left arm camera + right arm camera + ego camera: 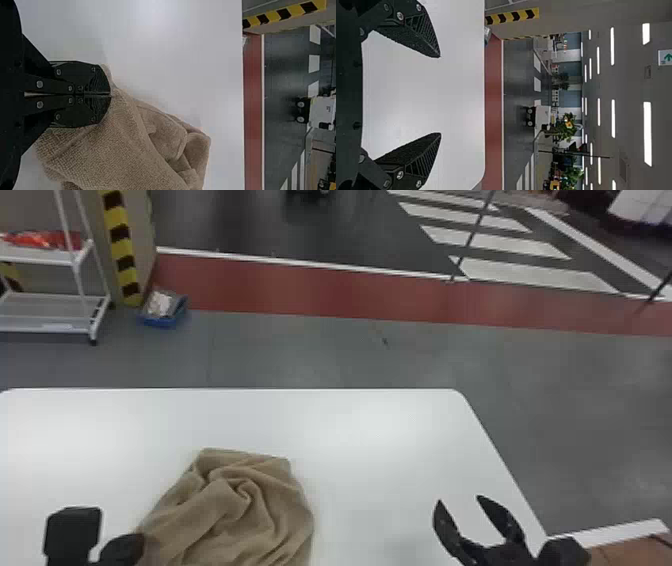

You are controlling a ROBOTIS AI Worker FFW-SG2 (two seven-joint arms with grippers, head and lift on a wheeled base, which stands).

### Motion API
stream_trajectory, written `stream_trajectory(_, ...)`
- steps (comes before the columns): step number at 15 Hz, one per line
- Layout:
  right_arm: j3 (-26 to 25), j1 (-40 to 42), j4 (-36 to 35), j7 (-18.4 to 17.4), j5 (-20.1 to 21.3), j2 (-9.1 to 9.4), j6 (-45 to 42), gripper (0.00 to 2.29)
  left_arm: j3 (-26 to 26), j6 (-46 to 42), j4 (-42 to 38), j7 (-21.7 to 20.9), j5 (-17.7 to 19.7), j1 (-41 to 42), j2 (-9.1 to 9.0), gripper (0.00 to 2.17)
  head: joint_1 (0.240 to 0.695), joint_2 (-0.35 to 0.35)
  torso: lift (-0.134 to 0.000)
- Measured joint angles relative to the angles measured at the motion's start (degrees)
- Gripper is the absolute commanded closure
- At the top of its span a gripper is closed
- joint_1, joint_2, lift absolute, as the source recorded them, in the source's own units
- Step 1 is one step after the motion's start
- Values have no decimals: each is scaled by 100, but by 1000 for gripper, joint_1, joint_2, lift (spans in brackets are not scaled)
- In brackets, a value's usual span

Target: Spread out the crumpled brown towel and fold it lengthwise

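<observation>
The left gripper (131, 542) has its fingers pressed together, pinching the edge of the towel (235, 510), which lies crumpled on the worktop (370, 440), with curled folds near its middle, while the right gripper (459, 500) hangs over the worktop's right part, well apart from the towel, fingers spread wide. Beyond the worktop are the grey floor (300, 350), a blue tray (165, 321) and, at far left, a white cart (50, 325).
</observation>
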Motion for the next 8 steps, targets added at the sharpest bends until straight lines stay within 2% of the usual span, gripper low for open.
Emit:
stream_trajectory(4,-82,9,-27,41,-97,5,-44,194,201,-148,-582,139,163,143,-12,1889,695,-253,0)
stream_trajectory(8,-134,41,-214,57,-196,9,-26,194,692,-1138,-1668,208,643,660,-24,1889,695,-206,0)
